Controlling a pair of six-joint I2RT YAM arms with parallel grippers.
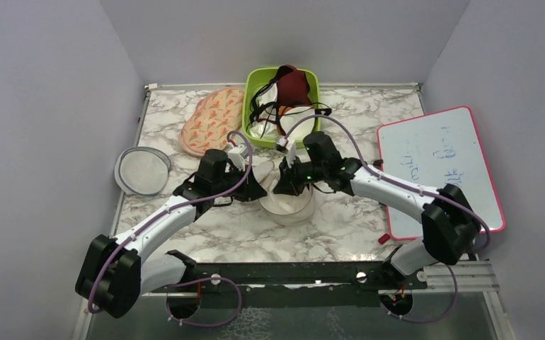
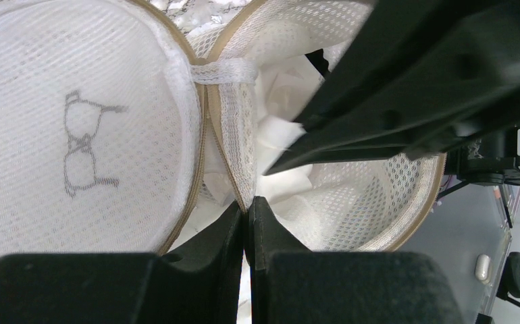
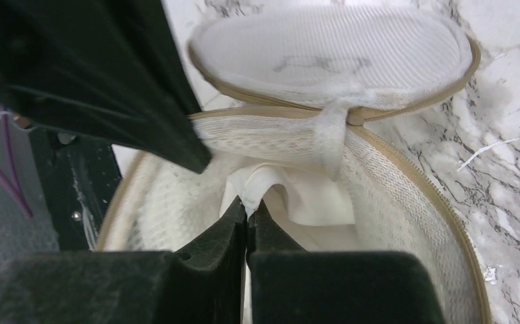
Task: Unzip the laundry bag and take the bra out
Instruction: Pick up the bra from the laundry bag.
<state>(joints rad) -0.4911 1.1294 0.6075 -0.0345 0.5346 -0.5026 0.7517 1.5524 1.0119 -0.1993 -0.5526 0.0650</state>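
At 6 o'clock from bin (image 1: 250, 106): laundry bag (image 1: 287, 205) unzipped, left tool (image 2: 248, 202) pinching rim, right tool (image 3: 247, 206) clamping white cloth (image 3: 304, 199); likely lift next.

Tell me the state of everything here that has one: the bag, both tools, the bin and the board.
laundry bag: unzipped and flipped open, white cloth inside.
left tool: shut, pinching the bag's rim.
right tool: shut on the white cloth inside the bag.
green bin: holding garments.
whiteboard: lying flat, written on.
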